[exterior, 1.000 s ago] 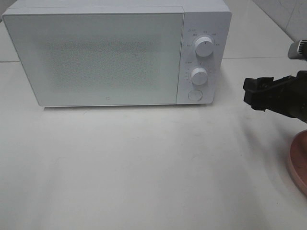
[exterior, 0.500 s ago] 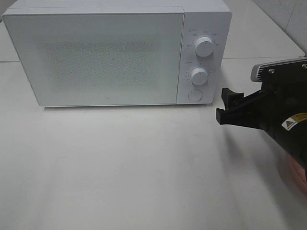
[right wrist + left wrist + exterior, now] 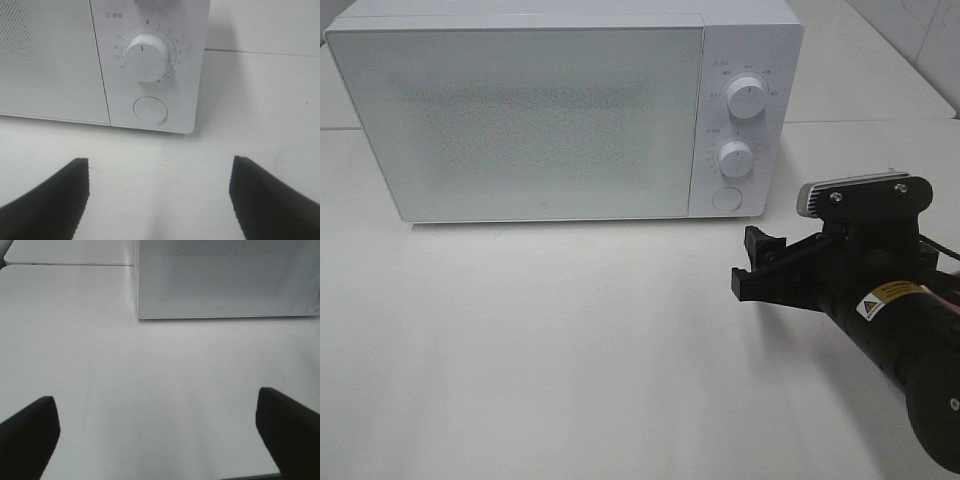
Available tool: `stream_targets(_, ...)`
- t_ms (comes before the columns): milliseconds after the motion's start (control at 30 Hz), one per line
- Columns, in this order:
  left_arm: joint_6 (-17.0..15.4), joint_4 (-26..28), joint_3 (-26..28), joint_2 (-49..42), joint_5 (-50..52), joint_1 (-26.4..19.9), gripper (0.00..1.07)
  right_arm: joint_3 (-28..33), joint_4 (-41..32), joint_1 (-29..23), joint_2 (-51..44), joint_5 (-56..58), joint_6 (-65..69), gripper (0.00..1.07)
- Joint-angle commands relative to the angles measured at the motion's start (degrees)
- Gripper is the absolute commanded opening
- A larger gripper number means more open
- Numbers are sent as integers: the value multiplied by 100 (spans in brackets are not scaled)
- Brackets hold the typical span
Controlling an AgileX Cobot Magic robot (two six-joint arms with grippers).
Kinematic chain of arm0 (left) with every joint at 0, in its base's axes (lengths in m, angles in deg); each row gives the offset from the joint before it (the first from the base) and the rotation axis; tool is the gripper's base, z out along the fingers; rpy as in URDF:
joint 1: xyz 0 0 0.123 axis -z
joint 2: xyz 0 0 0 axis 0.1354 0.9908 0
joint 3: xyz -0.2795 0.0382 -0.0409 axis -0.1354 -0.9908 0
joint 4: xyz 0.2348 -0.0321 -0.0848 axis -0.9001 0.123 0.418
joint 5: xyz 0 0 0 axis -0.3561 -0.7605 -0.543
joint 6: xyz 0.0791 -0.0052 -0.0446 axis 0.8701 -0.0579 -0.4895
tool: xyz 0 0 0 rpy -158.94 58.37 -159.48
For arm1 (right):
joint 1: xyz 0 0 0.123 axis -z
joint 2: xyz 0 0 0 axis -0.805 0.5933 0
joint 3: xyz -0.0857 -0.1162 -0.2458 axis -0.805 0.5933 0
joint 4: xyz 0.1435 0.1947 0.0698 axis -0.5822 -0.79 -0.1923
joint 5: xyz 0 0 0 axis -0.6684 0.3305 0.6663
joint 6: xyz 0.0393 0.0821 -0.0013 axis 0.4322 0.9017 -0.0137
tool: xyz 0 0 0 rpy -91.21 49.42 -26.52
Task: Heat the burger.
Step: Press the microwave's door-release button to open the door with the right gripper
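Note:
The burger is out of view in every frame. A white microwave (image 3: pixel 560 110) stands at the back of the table with its door shut. My right gripper (image 3: pixel 748 262) hovers open over the table, in front of and a little right of the microwave's control panel. In the right wrist view the right gripper (image 3: pixel 159 200) faces the round button (image 3: pixel 150 110) below the timer dial (image 3: pixel 146 57), nothing between its fingers. In the left wrist view my left gripper (image 3: pixel 157 440) is wide open and empty above the white table, the microwave (image 3: pixel 225 280) beyond it.
Two dials (image 3: pixel 747 98) and a round button (image 3: pixel 726 198) sit on the microwave's right panel. The white tabletop (image 3: pixel 540 340) spreads in front of the microwave. A seam between table sections (image 3: pixel 860 122) runs behind the right arm.
The right arm has swung in from the right edge, leftward and nearer the front, now covering the spot where a pink plate rim showed. The left gripper's state is unchanged.

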Motion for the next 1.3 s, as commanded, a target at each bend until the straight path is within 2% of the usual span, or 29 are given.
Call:
stream_targets(33,0,29,0,-92,34,6,100,6,0,-23,-6,-733,350,75)
stream_targets(100,0,29,0,-92,34,6,100,6,29,-23,-6,-773,516,75)
stream_targets(167,0,29,0,-92,34,6,100,6,86,-23,-6,-974,1507,73)
stream_targets(267,0,29,0,-92,34,6,100,6,86,-23,-6,-1003,1765,72)
stream_targets(333,0,29,0,-92,34,6,100,6,86,-23,-6,-1140,3140,67)
stream_targets(400,0,29,0,-92,34,6,100,6,80,-23,-6,-1140,3432,66)
stream_targets(433,0,29,0,-92,34,6,100,6,69,-23,-6,-1134,4068,63)
stream_targets(533,0,29,0,-92,34,6,100,6,69,-23,-6,-1134,4400,62)
stream_targets(600,0,29,0,-92,34,6,100,6,46,-23,-6,-1129,5661,55)
stream_targets(633,0,29,0,-92,34,6,100,6,46,-23,-6,-1129,5661,55)
stream_targets(767,0,29,0,-92,34,6,100,6,29,-23,-6,-1112,7013,45)
stream_targets(1133,0,29,0,-92,34,6,100,6,-476,-23,-6,-1066,8812,22)
stream_targets(1267,0,29,0,-92,34,6,100,6,-487,-23,-6,-1066,8898,17)
stream_targets(1300,0,29,0,-92,34,6,100,6,-487,-23,-6,-1054,8892,12)
